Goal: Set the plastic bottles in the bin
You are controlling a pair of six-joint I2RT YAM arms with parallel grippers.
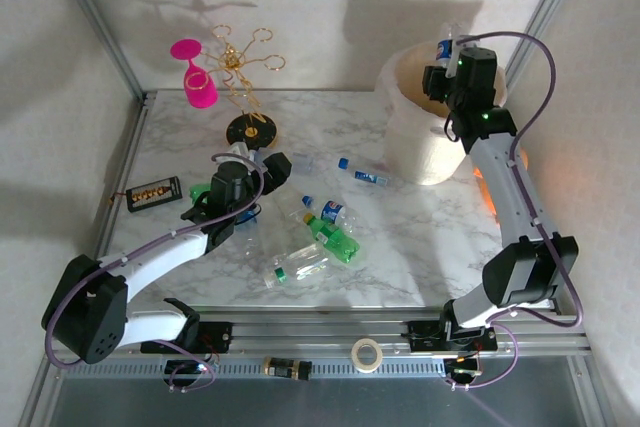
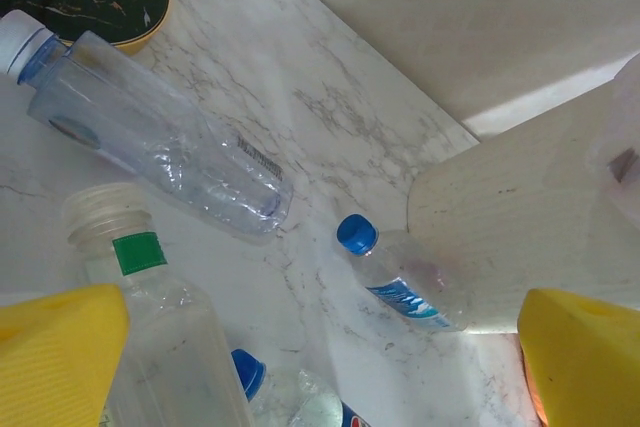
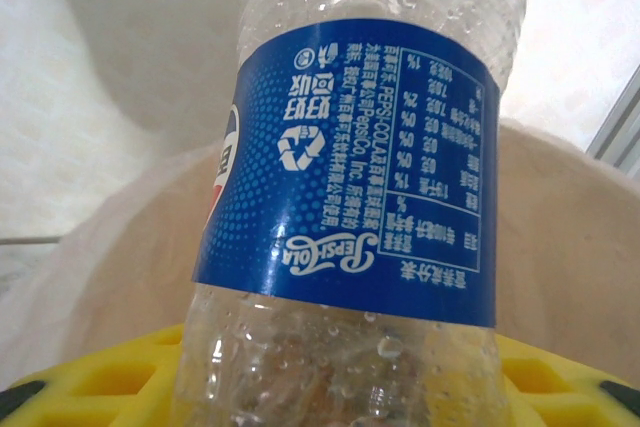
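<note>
1. Right hand (image 1: 450, 67): clamped on the Pepsi bottle (image 3: 350, 177), clear with a blue label; held above the mouth of the bin (image 1: 415, 152), which stands at the counter's far right.
2. Left hand (image 2: 320, 347): fingers spread wide, gripping nothing; well above the counter (image 1: 400, 247), with the green-tagged bottle (image 2: 150, 307) just beside one yellow finger (image 2: 60, 357).
3. Loose on the counter: white-capped bottle (image 2: 160, 132); blue-capped bottle (image 2: 395, 277), near the bin wall; green bottle (image 1: 338, 237) and green-capped bottle (image 1: 300, 265), nearer the arms.
4. Surroundings: pink wine glass (image 1: 195, 72); gold rack (image 1: 245, 67) on a black base; studded black box (image 1: 153, 193) at the left edge; tape roll (image 1: 367, 354) on the front rail.
5. Obscured: orange object (image 1: 485, 187), largely hidden behind the right arm; the Pepsi bottle's ends are cut off in the wrist view; the bin's contents cannot be made out.
</note>
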